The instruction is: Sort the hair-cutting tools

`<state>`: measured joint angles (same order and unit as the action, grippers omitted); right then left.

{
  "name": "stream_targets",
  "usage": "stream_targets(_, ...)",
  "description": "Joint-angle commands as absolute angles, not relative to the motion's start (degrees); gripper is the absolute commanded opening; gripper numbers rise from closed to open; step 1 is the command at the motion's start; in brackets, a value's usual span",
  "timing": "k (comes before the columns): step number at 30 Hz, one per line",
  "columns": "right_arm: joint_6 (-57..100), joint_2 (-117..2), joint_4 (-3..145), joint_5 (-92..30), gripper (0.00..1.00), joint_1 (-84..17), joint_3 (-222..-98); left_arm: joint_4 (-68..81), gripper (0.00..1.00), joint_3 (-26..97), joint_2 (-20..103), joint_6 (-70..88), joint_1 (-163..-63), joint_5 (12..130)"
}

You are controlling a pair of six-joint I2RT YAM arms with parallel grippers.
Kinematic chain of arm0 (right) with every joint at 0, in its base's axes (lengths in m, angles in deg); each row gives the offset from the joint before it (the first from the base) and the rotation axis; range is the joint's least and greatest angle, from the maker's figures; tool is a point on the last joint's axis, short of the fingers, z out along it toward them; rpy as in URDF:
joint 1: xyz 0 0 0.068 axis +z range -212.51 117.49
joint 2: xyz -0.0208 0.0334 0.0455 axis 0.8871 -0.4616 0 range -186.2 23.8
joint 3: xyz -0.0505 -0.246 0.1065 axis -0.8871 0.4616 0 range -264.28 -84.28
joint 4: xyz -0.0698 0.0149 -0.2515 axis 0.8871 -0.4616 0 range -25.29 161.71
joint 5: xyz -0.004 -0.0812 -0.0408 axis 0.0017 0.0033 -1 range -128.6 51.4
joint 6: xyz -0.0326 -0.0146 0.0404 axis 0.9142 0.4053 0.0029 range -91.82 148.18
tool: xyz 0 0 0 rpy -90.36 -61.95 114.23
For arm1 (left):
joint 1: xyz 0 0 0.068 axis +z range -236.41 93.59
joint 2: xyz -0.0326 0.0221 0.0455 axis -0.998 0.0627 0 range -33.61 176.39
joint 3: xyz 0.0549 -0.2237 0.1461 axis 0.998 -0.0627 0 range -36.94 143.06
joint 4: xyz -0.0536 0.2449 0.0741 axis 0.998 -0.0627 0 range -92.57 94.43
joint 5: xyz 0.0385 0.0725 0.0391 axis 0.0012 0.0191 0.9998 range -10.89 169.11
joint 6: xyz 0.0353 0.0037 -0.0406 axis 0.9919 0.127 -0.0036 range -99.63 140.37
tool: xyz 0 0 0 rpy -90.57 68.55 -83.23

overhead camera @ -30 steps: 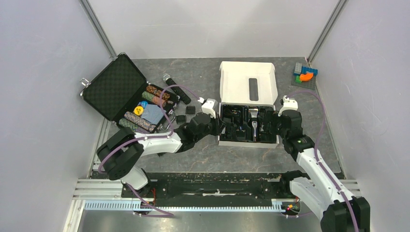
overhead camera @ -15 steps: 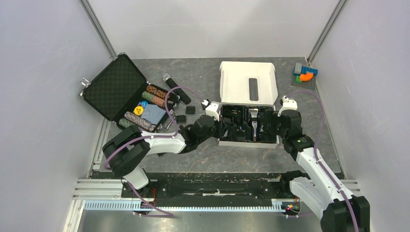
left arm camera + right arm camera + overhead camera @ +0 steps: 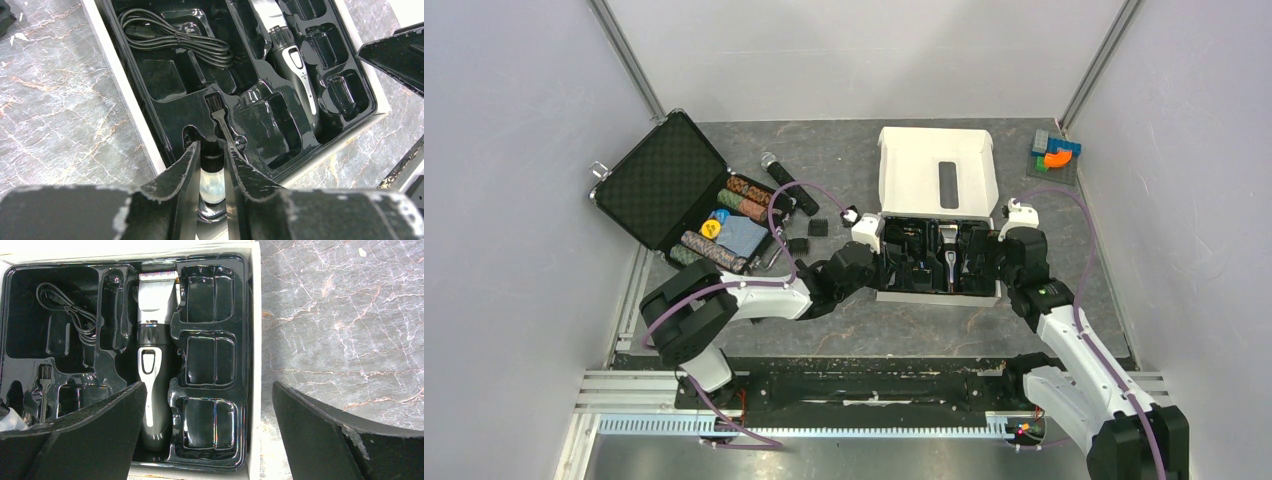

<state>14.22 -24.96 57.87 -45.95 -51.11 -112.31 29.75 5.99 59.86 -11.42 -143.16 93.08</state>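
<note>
Left gripper [image 3: 212, 151] is clamped on a small clear bottle [image 3: 212, 184] with a ribbed black cap, held at the neck over the near-left corner of the tray [image 3: 200, 107]. Right gripper [image 3: 209, 387] stands wide apart over the tray's right edge, holding nothing. The clipper [image 3: 151, 365] lies seated in the centre slot, blade toward the lid. It is a rigid, slim body, silver on top and black at the sides. It is judged moderately heavy and smooth, so best taken across the narrow waist, not the toothed blade. Two combs [image 3: 818, 227] [image 3: 798, 245] lie on the table [image 3: 340, 315] left of the box [image 3: 904, 170]. They are judged light, stiff moulded plastic, liable to skid, so pinch them across the flat flanks. The tray is glossy black formed plastic, with three moulded pockets right of the clipper unfilled. A coiled cable [image 3: 175, 37] and a small brush [image 3: 216, 107] sit in their recesses. The bottle is judged light and slick, with a thin wall that calls for modest squeeze.
</note>
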Motion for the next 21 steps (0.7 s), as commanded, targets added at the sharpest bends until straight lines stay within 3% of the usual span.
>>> stream_targets(1,13.8,-24.3,59.0,-45.7,0.99,-51.3,-112.8,28.9,0.33,7.5,59.7,-11.9,-143.4,96.6)
stream_targets(12,15.5,-23.4,59.2,-43.0,0.99,-51.3,-113.6,27.1,0.53,8.5,58.2,-12.1,-143.4,96.9)
stream_targets(19,20.3,-23.2,61.1,-32.0,0.99,-51.1,-116.0,19.4,0.69,11.0,50.0,-12.7,-143.4,99.5)
stream_targets(21,21.0,-24.7,61.8,-28.9,0.92,-50.4,-117.0,15.0,0.75,12.1,47.1,-12.8,-143.3,101.7)
